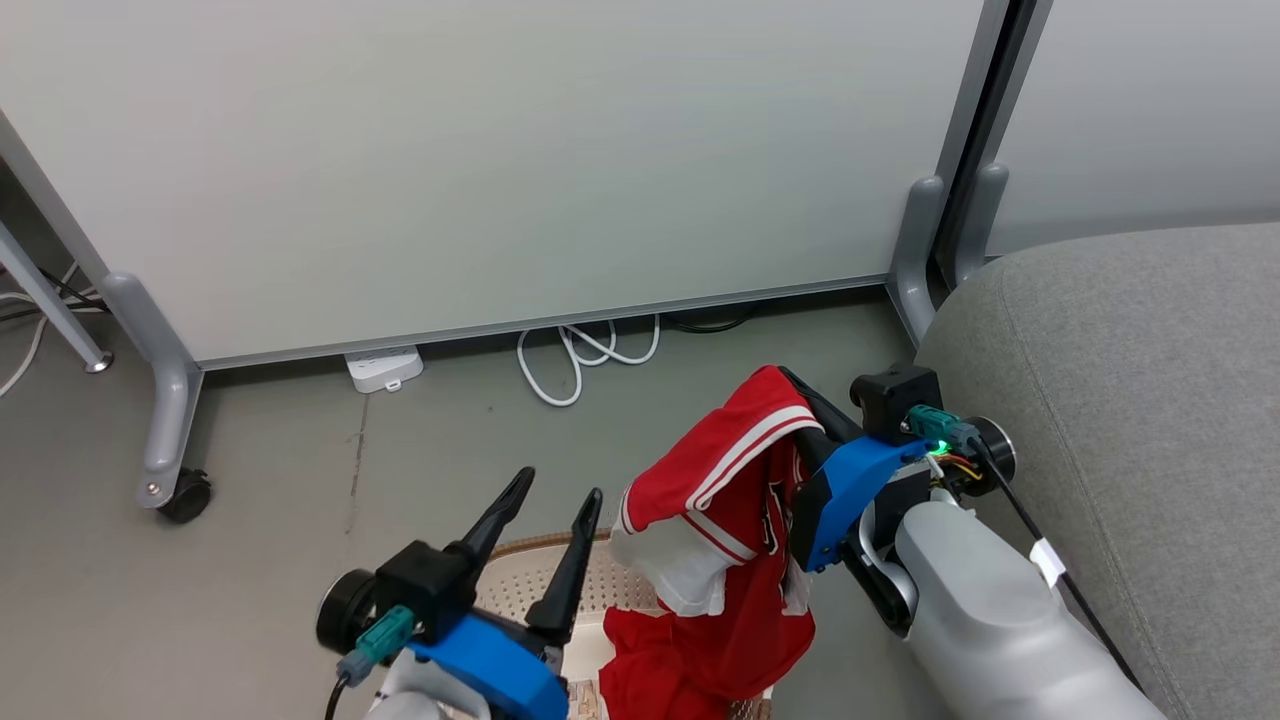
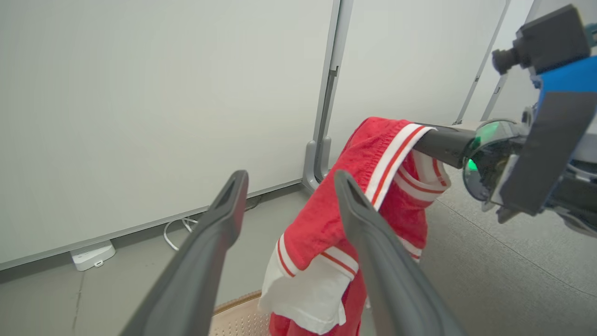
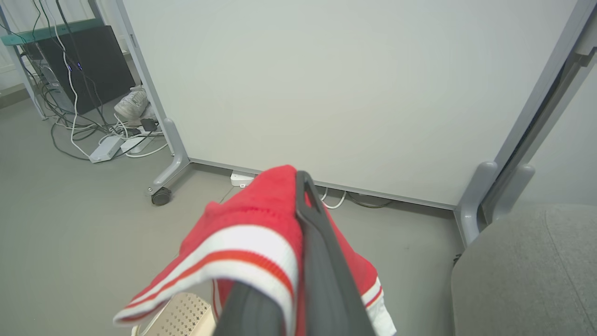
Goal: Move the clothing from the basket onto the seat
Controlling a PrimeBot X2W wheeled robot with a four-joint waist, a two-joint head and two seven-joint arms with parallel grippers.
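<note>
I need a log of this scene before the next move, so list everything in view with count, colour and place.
clothing: one bundle, pieces hard to count, red with white trim, hanging from the right gripper above the basket
basket: one, cream, on the floor below the clothing
seat: one, grey, at the right
partition panels: two, pale with grey frames, behind everything
power strip: one, white, on the floor under a panel
cable: one coil, white, on the floor under the same panel
shoe: one, pale grey, far left beside a dark box
left gripper: one, dark fingers, open, left of the clothing
right gripper: one, dark fingers, shut on the clothing
</note>
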